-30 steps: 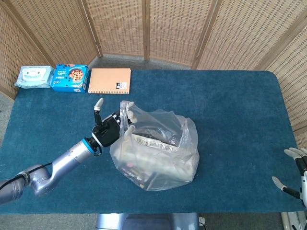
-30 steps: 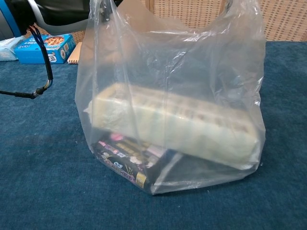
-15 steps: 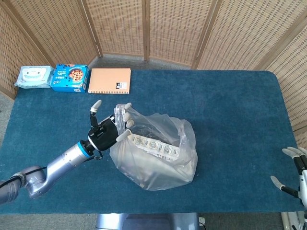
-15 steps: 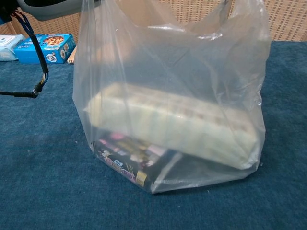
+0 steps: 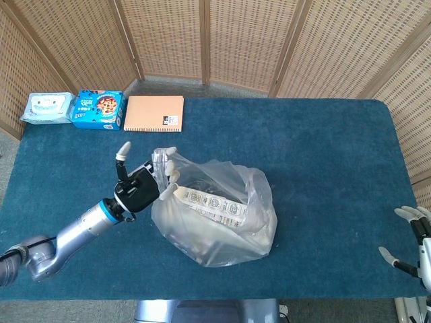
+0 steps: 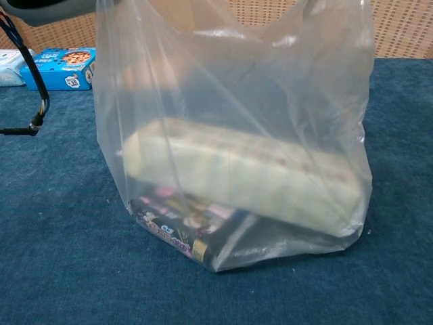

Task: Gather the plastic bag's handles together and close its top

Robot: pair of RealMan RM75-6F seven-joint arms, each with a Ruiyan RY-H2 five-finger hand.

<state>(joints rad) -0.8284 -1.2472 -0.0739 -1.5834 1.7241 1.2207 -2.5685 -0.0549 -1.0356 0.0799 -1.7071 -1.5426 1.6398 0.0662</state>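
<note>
Head view: left hand (image 5: 138, 187) fingers hook the plastic bag (image 5: 215, 212) handle, lifting it for gathering; right hand (image 5: 412, 242) fingers spread, idle.

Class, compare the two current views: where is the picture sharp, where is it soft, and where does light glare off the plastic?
Head view: evenly lit and sharp; the plastic bag shows pale sheen on its folds beside the left hand. Chest view: the bag fills the frame, its film hazing the long pale package inside; the blue box behind looks soft.
</note>
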